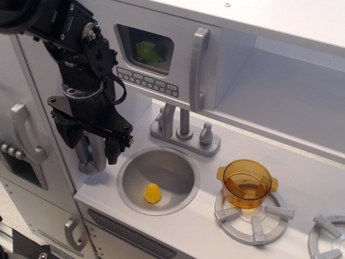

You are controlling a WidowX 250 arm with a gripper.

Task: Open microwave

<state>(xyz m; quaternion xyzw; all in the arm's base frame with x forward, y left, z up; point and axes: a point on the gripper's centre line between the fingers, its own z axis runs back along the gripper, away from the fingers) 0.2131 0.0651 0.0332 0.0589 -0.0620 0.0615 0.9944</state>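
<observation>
black robot claw [90,150] hung just left of the round grey sink [183,162], fingers parted and nothing held, small yellow ridged toy [153,193] lain in the basin, light-grey microwave [161,56] mounted above, door seen closed, tall silver handle [198,69] on its right edge

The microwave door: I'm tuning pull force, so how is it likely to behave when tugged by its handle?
The microwave door looks like stiff moulded plastic, so it will probably swing rigidly rather than flex. Its tall silver handle looks smooth and glossy, so possibly slippery. It seems shut flush; some catch resistance is possible. The tool hangs open above the counter's left end.
</observation>
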